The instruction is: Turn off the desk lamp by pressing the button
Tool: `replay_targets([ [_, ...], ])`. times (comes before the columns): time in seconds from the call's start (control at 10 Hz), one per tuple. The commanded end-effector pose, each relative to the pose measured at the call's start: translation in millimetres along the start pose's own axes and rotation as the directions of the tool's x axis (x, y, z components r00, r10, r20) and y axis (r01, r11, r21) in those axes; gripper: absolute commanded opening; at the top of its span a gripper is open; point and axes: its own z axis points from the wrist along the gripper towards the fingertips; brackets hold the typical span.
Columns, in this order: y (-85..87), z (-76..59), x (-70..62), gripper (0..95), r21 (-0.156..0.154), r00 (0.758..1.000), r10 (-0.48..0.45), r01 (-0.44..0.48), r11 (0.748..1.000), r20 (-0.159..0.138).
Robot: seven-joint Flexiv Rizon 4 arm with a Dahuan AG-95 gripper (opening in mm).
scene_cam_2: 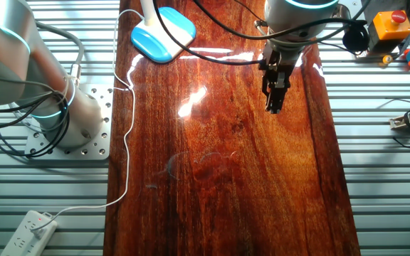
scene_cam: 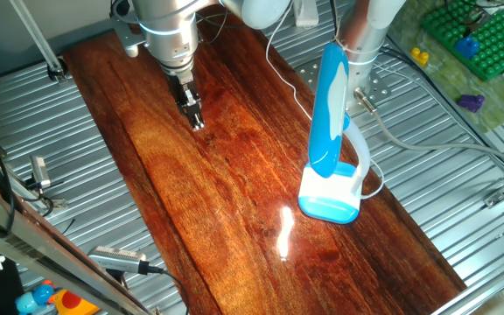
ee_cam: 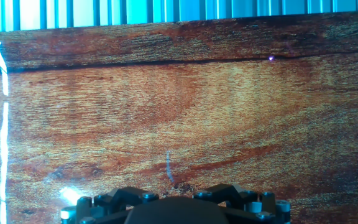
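The desk lamp stands on the wooden board, with its long blue head (scene_cam: 330, 105) over a white base with a light-blue rim (scene_cam: 330, 198). In the other fixed view only its base (scene_cam_2: 164, 34) shows, at the top edge. The button is too small to make out in any view. A bright glare lies on the wood beside the base. My gripper (scene_cam: 197, 121) hangs over bare wood well left of the lamp, with its fingertips together and holding nothing; it also shows in the other fixed view (scene_cam_2: 274, 104). The hand view shows only wood, the gripper body and the slatted metal table along the top.
A white cable (scene_cam_2: 125, 142) runs from the lamp along the board's edge to a power strip (scene_cam_2: 31, 229). The arm's base (scene_cam_2: 62, 121) sits on the metal table beside the board. A green toy-brick baseplate and an orange box (scene_cam_2: 391, 25) lie off the board.
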Motion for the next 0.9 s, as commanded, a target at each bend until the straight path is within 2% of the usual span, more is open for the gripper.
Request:
replay_targets([
  [0.1, 0.0, 0.0, 0.1, 0.0, -0.017, 0.955, -0.280, 0.280, 0.960, -0.094],
  [0.9, 0.0, 0.0, 0.1, 0.0, -0.009, 0.959, -0.267, 0.267, 0.964, -0.100],
])
